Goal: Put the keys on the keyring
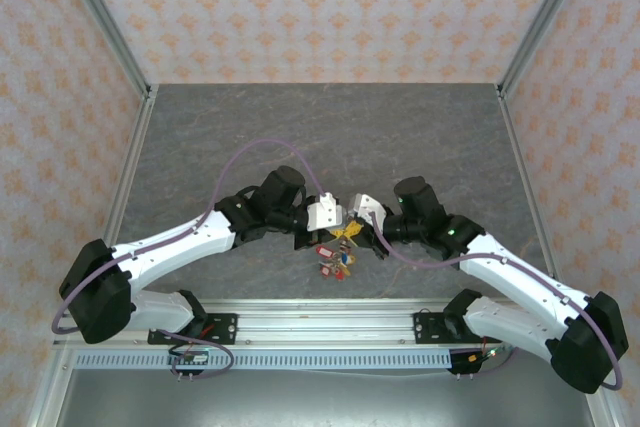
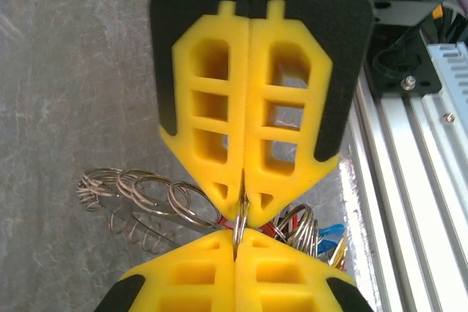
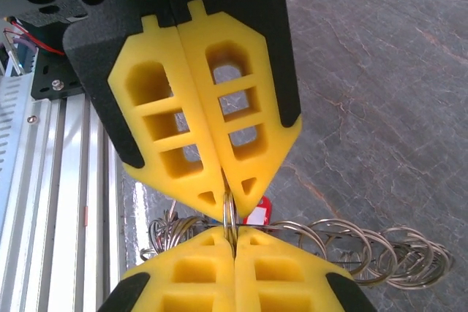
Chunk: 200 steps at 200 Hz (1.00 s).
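Note:
My left gripper (image 2: 242,199) and right gripper (image 3: 228,199) meet tip to tip well above the table, both shut on the same small metal split ring (image 2: 239,223) (image 3: 229,218). The ring belongs to the keyring bunch (image 1: 335,255), which hangs under the yellow fingers (image 1: 349,232). A row of silvery loops (image 2: 146,195) (image 3: 380,250) trails from it above the table. A red tag (image 3: 260,211) sits just behind the pinched ring, and a blue tag (image 2: 333,233) and more rings (image 2: 298,226) lie beside it. I cannot make out single keys.
The aluminium rail (image 2: 409,180) (image 3: 44,180) at the table's near edge runs close beside both grippers. The grey stone-patterned tabletop (image 1: 320,137) stretches away behind them to the patterned walls.

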### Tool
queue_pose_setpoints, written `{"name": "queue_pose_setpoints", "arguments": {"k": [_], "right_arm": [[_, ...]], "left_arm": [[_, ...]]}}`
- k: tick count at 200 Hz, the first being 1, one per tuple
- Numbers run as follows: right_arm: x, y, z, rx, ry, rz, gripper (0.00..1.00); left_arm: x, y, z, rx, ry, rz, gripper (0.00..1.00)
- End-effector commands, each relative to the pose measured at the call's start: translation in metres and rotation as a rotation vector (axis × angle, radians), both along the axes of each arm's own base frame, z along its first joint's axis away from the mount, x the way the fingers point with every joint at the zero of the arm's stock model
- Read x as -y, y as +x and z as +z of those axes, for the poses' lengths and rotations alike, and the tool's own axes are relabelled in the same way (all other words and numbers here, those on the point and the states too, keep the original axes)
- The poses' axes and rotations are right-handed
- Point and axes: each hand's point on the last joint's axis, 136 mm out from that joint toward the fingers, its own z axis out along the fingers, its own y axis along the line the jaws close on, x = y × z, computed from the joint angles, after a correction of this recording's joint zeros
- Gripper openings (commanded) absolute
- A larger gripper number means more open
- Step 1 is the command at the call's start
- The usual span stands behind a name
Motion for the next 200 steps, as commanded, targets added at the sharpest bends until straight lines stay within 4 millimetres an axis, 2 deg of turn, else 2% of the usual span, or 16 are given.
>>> {"name": "queue_pose_setpoints", "arguments": {"k": [1,43,110,136,159,184,200], "right_arm": [[-0.005,0.005,0.026,0.072,0.059,0.004,0.07],[0.001,0.004,0.012,0.053,0.066,-0.031,0.14],[-0.003,0.006,0.019,0.036,0.185,-0.036,0.14],[-0.001,0.007,0.014,0.019,0.184,-0.040,0.16],[0.001,0.008,0.011,0.015,0.175,-0.043,0.14],[0.006,0.010,0.009,0.021,0.150,-0.058,0.05],[0.006,0.011,0.011,0.021,0.132,-0.056,0.02]], "left_arm": [[0.005,0.001,0.016,0.038,-0.040,-0.009,0.00],[0.007,-0.004,0.027,0.045,-0.143,-0.005,0.00],[0.011,-0.011,0.036,0.027,-0.217,-0.035,0.00],[0.012,-0.011,0.040,0.021,-0.243,-0.036,0.00],[0.012,-0.010,0.042,0.022,-0.259,-0.030,0.00],[0.010,-0.006,0.044,0.034,-0.263,-0.007,0.00],[0.008,-0.003,0.037,0.039,-0.226,0.005,0.00]]}}
